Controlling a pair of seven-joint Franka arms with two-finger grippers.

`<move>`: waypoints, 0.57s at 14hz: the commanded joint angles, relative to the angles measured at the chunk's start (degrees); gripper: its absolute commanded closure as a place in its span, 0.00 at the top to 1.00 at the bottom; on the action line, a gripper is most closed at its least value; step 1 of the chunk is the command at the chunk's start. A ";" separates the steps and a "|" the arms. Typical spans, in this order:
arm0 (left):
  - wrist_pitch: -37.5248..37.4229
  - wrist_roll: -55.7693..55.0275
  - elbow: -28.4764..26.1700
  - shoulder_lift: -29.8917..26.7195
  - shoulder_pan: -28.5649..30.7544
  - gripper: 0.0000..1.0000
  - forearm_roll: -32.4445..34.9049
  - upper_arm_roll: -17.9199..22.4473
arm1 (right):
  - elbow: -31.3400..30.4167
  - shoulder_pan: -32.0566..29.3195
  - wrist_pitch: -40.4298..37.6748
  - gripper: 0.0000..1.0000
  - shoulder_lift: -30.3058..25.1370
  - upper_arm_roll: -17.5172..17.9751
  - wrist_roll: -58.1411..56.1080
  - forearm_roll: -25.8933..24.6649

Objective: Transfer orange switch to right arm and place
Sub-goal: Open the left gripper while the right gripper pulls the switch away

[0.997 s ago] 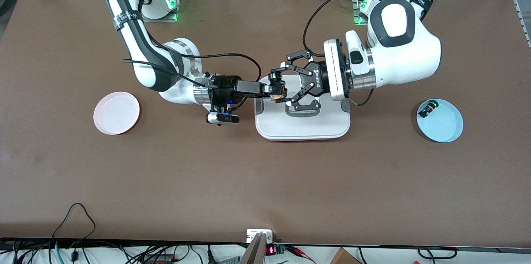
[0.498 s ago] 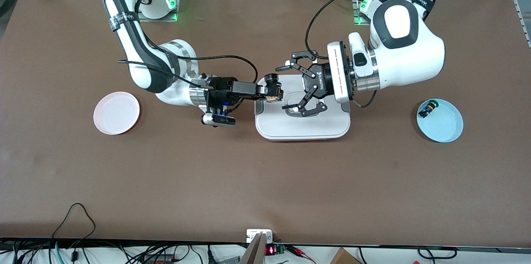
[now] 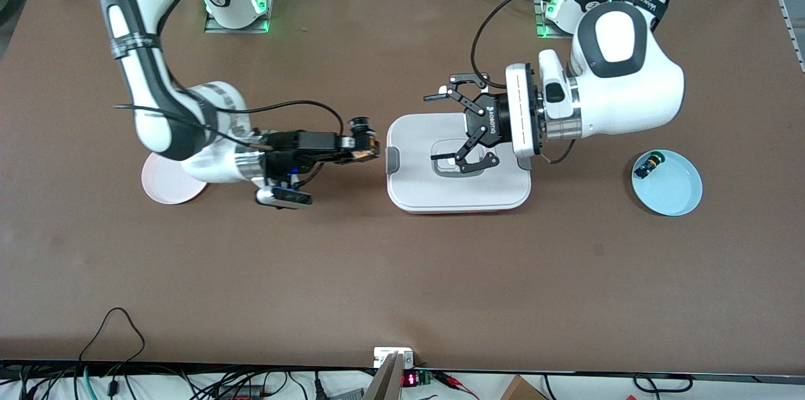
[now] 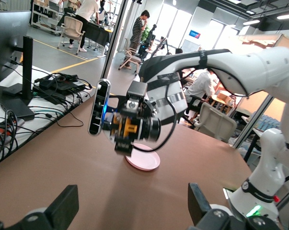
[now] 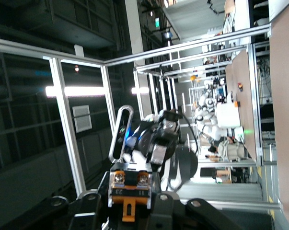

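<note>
Mid-frame in the front view, the left gripper, marked "ROBOTIQ", hangs fingers wide apart over the one white tray. Frame-left of it, the right gripper is clamped on the orange switch. Two dishes: pink, blue.

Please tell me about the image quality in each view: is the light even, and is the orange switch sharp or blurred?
Front view: even overhead light, soft shadows, the orange switch small but clear in the shut right gripper; the open left gripper over the white tray. Left wrist view: bright windows, switch slightly soft. Right wrist view: dark, glare from light strips, switch sharp.
</note>
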 commanded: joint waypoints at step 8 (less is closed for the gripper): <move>-22.47 -24.48 2.27 -0.69 5.29 1.00 20.76 0.44 | 6.91 -14.71 -15.17 0.00 0.01 0.67 8.92 -26.44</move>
